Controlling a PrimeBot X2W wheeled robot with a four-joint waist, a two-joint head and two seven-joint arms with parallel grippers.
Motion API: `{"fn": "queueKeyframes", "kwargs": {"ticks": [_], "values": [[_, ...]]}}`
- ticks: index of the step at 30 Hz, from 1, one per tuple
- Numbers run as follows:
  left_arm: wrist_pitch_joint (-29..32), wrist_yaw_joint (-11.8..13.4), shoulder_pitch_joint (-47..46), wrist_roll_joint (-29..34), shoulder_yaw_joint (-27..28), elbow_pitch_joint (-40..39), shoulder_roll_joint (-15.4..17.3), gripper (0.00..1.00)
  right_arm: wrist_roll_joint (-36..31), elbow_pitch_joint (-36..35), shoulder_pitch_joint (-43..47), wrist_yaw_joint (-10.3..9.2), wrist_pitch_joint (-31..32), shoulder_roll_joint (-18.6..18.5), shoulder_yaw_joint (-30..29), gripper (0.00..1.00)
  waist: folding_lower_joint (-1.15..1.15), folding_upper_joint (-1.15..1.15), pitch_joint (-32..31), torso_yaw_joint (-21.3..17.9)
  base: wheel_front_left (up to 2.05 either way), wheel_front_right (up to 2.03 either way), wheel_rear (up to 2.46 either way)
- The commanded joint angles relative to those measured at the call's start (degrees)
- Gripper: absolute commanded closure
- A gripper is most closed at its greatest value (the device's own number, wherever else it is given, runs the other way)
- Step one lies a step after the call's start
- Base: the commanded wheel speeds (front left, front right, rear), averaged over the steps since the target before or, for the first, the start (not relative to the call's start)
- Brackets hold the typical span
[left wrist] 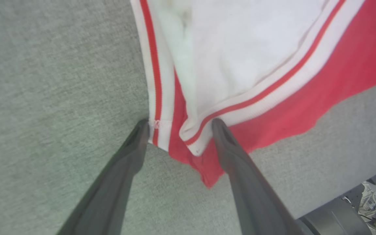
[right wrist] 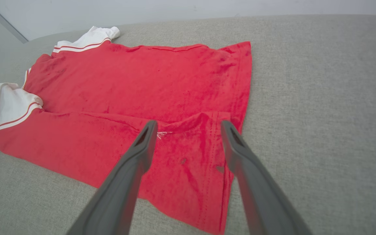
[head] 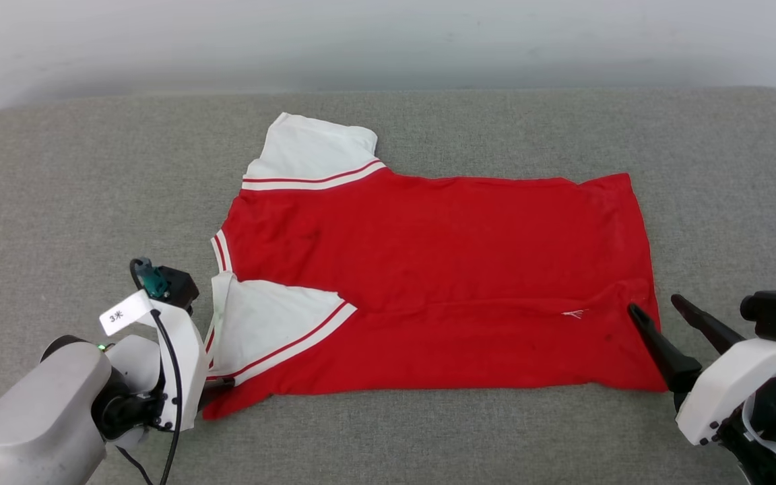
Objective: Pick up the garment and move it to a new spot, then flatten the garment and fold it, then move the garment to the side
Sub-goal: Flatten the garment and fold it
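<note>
The garment [head: 428, 269], a soft red shirt with white sleeves, lies flat in the middle of the fuzzy grey cushion [head: 58, 168]. It runs long from side to side, with its neck toward the cushion's left end and its hem toward the right end. Its near edge is folded over. The left gripper [left wrist: 178, 125] is spread wide, with the neck corner between its fingers. The right gripper [head: 653, 303] is spread wide at the hem corner.

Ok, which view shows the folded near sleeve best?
The head view: nearly the whole near sleeve lies folded onto the garment. Left wrist view crops it close up; right wrist view shows it small, far left.
</note>
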Motion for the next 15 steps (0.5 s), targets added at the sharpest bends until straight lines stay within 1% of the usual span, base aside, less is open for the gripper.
{"fn": "queueKeyframes", "kwargs": {"ticks": [1,3,6,7,8,9,12,15], "values": [[0.0,0.4,2.3,0.4,-1.4,1.8,-1.3,0.00,0.0,-0.2,-0.6,-0.07,0.1,0.3,0.1,0.00,0.01,0.00,0.4,-0.2,0.00,0.00,0.00],[0.6,0.1,3.4,0.2,-2.6,3.0,-1.8,0.00,0.1,-0.1,-0.8,-0.07,0.2,0.3,0.4,0.00,0.01,0.00,0.6,-0.4,0.00,0.00,0.00],[-0.2,-0.2,4.0,-0.1,-3.3,3.7,-2.5,0.00,0.4,-0.3,-1.3,-0.07,0.5,-0.4,0.3,0.00,0.01,0.00,0.4,-0.4,0.00,0.00,0.00],[-0.6,-0.4,4.0,0.1,-3.6,3.7,-2.5,0.60,0.5,-0.4,-1.4,-0.07,0.7,-0.8,0.2,0.00,0.01,0.00,0.2,-0.4,0.00,0.00,0.00],[-1.1,-0.5,4.0,0.3,-3.8,3.4,-2.3,0.77,0.4,-0.7,-1.6,-0.07,0.9,-1.3,0.0,0.00,0.01,0.00,0.0,-0.4,0.00,0.00,0.00],[-1.6,-0.6,3.8,0.4,-3.9,3.0,-2.1,1.00,0.3,-1.0,-2.0,-0.07,1.2,-1.8,-0.3,0.00,0.01,0.00,-0.3,-0.3,0.00,0.00,0.00],[-4.0,-0.7,2.5,1.8,-3.9,1.9,-0.3,1.00,0.1,-2.2,-3.0,-0.07,2.7,-3.8,-0.9,0.00,0.01,0.00,-1.0,-0.1,0.00,0.00,0.00],[-6.8,-0.7,1.3,1.6,-2.9,0.4,0.1,1.00,-0.5,-3.3,-4.9,-0.07,6.0,-6.9,-0.3,0.00,0.01,0.00,-1.6,0.2,0.00,0.00,0.00]]}}
